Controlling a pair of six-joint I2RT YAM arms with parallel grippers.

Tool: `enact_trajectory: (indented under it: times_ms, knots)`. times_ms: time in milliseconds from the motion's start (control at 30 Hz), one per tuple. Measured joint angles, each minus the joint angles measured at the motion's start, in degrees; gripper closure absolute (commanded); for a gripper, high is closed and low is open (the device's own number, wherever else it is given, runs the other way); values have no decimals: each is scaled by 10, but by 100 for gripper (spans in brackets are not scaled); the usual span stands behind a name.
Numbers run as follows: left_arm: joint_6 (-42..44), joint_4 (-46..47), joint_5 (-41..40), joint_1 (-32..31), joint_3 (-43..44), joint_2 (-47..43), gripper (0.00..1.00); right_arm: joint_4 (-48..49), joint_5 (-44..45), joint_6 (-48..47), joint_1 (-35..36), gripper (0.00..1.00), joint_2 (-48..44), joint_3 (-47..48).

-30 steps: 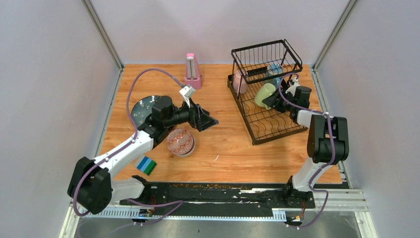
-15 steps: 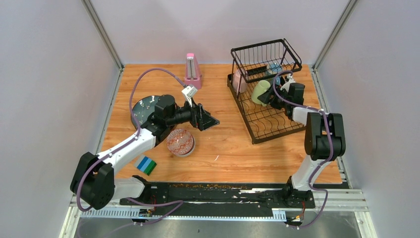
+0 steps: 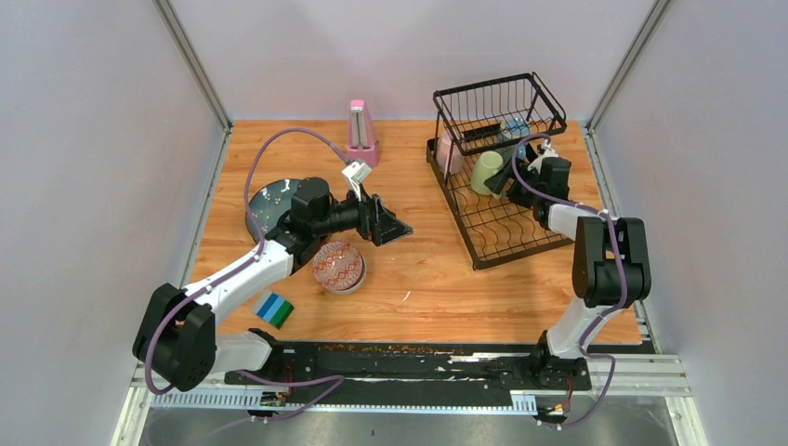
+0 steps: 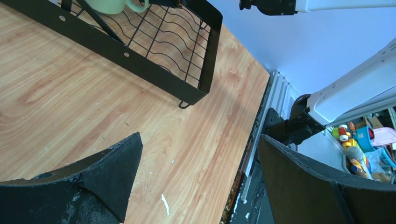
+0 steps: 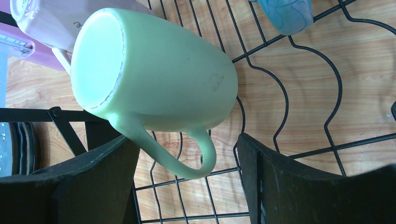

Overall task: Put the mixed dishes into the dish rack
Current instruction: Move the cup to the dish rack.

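The black wire dish rack [image 3: 462, 223] stands at the back right. A pale green mug [image 3: 485, 171] stands upside down on the rack's wires, base up. My right gripper [image 3: 505, 181] is just beside it. In the right wrist view the green mug [image 5: 154, 84] has its handle between my right gripper's [image 5: 187, 182] open fingers, with a gap on the right side. A blue-patterned mug [image 5: 285, 11] sits further in. My left gripper [image 3: 395, 223] hovers open and empty over the table, beside a red-patterned bowl [image 3: 338, 266] and a blue-grey plate [image 3: 268, 204].
A pink metronome [image 3: 361, 133] stands at the back of the table, left of the rack. A blue-green striped block [image 3: 274, 309] lies near the front left. In the left wrist view the rack's near corner [image 4: 196, 88] and the table's front rail [image 4: 254, 154] show.
My right gripper spread its jaws off the green mug's handle. The left arm shifted only slightly.
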Motion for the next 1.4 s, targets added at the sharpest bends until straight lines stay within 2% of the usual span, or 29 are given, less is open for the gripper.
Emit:
enact_trajectory:
  times_ms: [167,433,600,1133,1267,1400]
  knots:
    - [0,0,0,0,0,0,0,-3,2,17,0,39,-13,0]
    - [0,0,0,0,0,0,0,3,1,56,0,46,-2,5]
    - [0,0,0,0,0,0,0,27,0,72,0,46,28,18]
    - [0,-1,0,0,0,-2,0,80,-34,102,-1,25,49,12]
    - [0,-1,0,0,0,-3,0,79,-38,102,-5,24,27,-12]
    - [0,-1,0,0,0,-3,0,85,-40,104,-20,30,3,-26]
